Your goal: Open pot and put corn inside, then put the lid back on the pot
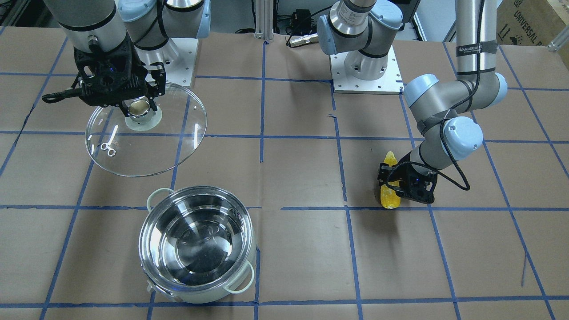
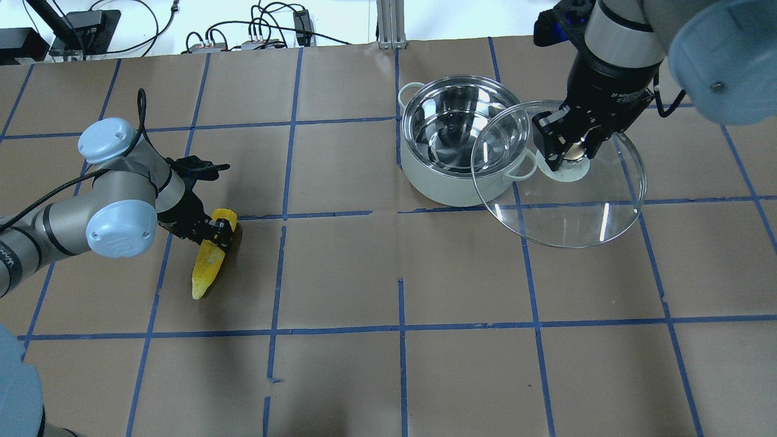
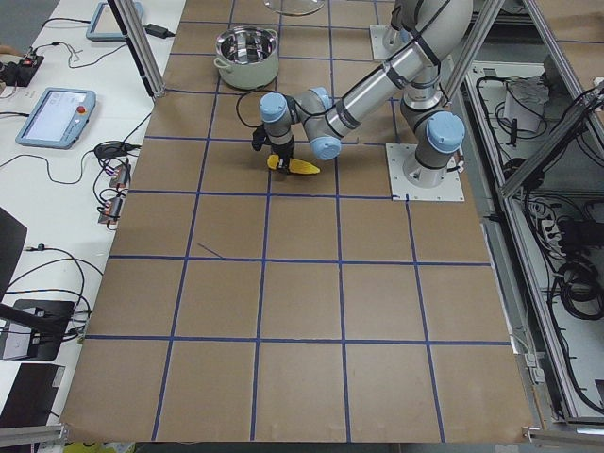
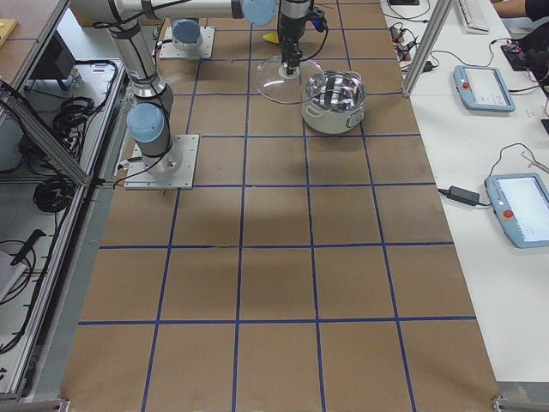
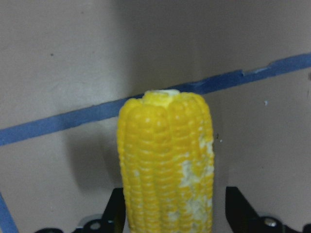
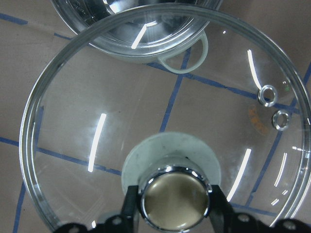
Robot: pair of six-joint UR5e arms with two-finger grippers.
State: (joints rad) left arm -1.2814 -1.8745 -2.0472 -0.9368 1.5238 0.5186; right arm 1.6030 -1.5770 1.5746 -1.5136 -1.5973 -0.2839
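Right gripper is clamping the knob of the lid, 1 finger on each side per the right wrist view, holding the lid in the air, tilted, beside the pot on the robot's side. In the overhead view the lid's edge is overlapping the pot rim and 1 loop handle. Pot is sitting uncovered on the brown paper table, inside empty and shiny. Left gripper is down at the table, its 2 fingers straddling the corn near the blunt end; fingers look close against the cob, but whether they are actually squeezing it cannot be told. Corn is lying on the table well apart from the pot, just beside a blue tape line.
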